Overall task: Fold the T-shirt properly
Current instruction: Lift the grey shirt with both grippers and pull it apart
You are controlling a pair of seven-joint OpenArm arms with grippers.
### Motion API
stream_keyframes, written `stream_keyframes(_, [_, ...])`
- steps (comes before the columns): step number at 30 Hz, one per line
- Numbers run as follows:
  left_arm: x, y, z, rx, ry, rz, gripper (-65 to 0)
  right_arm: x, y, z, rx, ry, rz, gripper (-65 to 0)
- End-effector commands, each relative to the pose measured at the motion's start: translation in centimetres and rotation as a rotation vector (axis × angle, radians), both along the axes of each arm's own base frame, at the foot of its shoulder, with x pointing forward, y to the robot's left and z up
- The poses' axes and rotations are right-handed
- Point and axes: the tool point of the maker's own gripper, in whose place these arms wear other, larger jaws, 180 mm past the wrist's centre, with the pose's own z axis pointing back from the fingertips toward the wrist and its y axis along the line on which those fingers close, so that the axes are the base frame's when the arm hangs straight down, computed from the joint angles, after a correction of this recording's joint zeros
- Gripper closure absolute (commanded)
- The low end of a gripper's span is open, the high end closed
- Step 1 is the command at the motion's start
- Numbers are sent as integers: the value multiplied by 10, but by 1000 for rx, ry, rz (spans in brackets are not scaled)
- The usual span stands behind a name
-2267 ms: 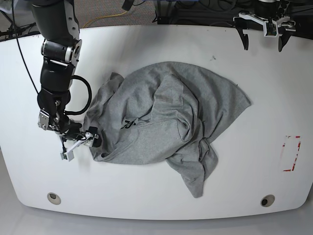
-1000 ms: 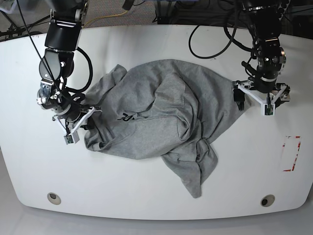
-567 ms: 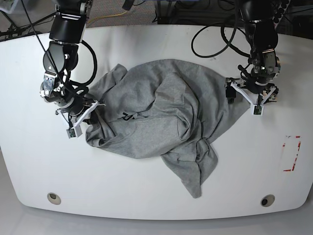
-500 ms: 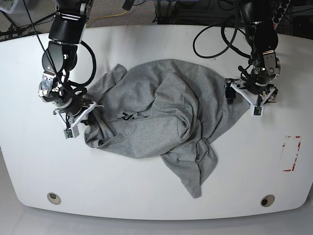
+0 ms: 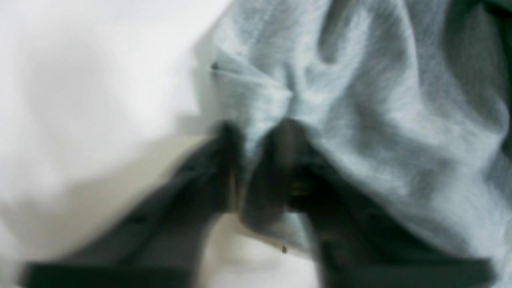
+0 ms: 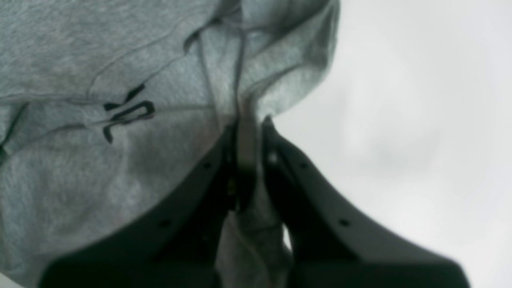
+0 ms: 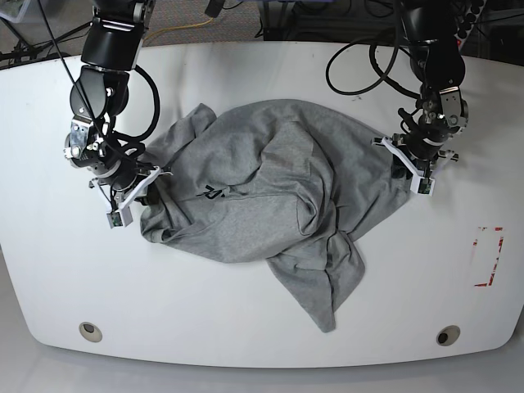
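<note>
Across the middle of the white oval bench (image 7: pixel 246 327), the large light heather-grey cotton T-shirt (image 7: pixel 270 196) lies crumpled, not flat. A narrow tail of cloth trails toward the bench's near edge. Deep folds run through its centre. A few black printed letter strokes show on the cloth in the base view and in the right wrist view; the word is not readable.

Left gripper (image 7: pixel 413 168): at the shirt's edge toward the bench's right end, as the base view shows it. Left wrist view is blurred, but its dark fingers (image 5: pixel 224 160) stand close together with a pinch of grey fabric between them. Closing on the T-shirt.

Right gripper (image 7: pixel 135 192): at the opposite side of the shirt, toward the bench's left end. Right wrist view shows both black fingers (image 6: pixel 280 168) pressed together on a bunched fold of grey cloth that rises between them. Clamped on the T-shirt.

The two grippers sit well apart, the bulk of the shirt between them.

Bench surface: bare white around the shirt. Red tape marks (image 7: pixel 489 256) near the right end. Two round metal fittings (image 7: pixel 90 331) close to the near edge, one near each end. Behind the far edge, dark cables (image 7: pixel 360 24) and dim floor.

No containers in view.
</note>
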Motion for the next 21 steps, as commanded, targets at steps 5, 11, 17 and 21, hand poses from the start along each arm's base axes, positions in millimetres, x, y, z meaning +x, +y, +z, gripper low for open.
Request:
stream_keyframes(5, [-8, 6, -6, 28, 46, 0, -1, 3, -2, 30, -31, -99, 13, 0])
stream_keyframes(11, [-11, 3, 36, 83, -63, -28, -1, -20, 5, 52, -88, -153, 48, 0])
stream_keyframes(17, [-8, -4, 88, 134, -199, -55, -1, -26, -9, 68, -122, -193, 12, 0])
stream_keyframes(21, [-5, -11, 126, 168, -301, -72, -1, -13, -26, 86, -132, -242, -37, 0])
